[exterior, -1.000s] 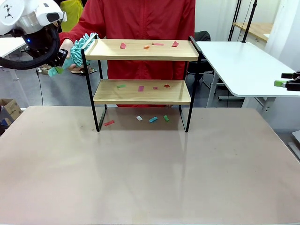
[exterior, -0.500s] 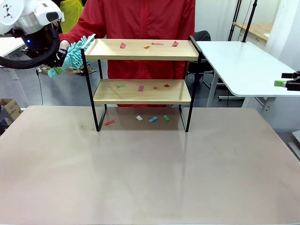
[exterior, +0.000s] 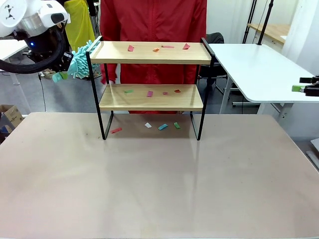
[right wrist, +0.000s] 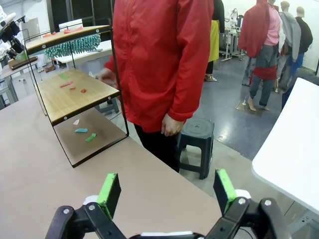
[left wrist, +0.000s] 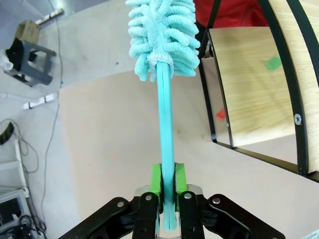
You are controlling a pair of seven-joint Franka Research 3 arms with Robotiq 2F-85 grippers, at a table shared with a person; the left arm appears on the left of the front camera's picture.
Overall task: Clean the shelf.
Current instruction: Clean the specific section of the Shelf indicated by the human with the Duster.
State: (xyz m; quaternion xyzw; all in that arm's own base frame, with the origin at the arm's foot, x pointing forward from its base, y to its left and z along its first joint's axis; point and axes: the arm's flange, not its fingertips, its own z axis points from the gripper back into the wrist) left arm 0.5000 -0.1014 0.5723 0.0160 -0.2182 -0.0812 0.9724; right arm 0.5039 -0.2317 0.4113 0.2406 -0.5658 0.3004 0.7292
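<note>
Gripping the handle of a teal duster (left wrist: 164, 35), the left gripper (left wrist: 168, 179) stays clenched beside the top left corner of the shelf (exterior: 114, 52), which stands at the middle of the table's (exterior: 159, 189) far edge. The person's hand (right wrist: 104, 75), earlier at the duster, has drawn back behind the shelf. Paper scraps (exterior: 163, 127) lie unchanged. The right gripper (right wrist: 167, 186) is released wide, beyond the table's right edge

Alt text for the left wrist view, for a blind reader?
The left hand is shut on the handle of a teal fluffy duster, its head beside the two-tier shelf of light wooden boards in a black metal frame. A green scrap lies on one board.
</note>
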